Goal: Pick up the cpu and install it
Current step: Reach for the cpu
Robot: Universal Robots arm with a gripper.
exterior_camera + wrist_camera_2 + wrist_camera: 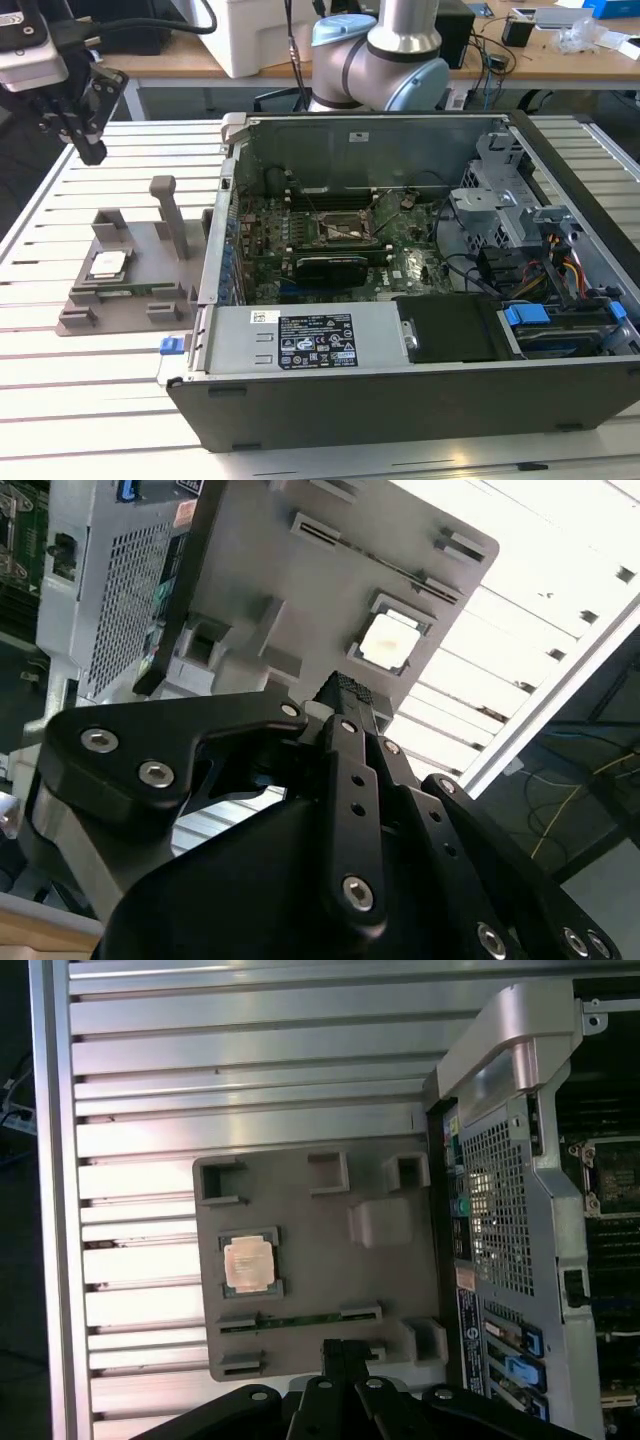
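The cpu (107, 265) is a small silver square lying flat in a pocket of the grey fixture plate (150, 240) on the slatted table, at the exterior view's left. Both wrist views show the cpu (388, 640) (248, 1262) in that pocket. My gripper (90, 150) hangs well above and behind the fixture, its black fingertips together and holding nothing. In both wrist views the gripper (345, 688) (343, 1348) is apart from the chip. The dark metal-framed socket (345, 232) sits on the motherboard inside the open computer case.
A green memory stick (300, 1320) lies in a slot of the fixture near the chip. An upright grey post (170, 215) rises from the fixture. The computer case wall (225, 200) stands between fixture and socket. The arm's base (390, 60) is behind the case.
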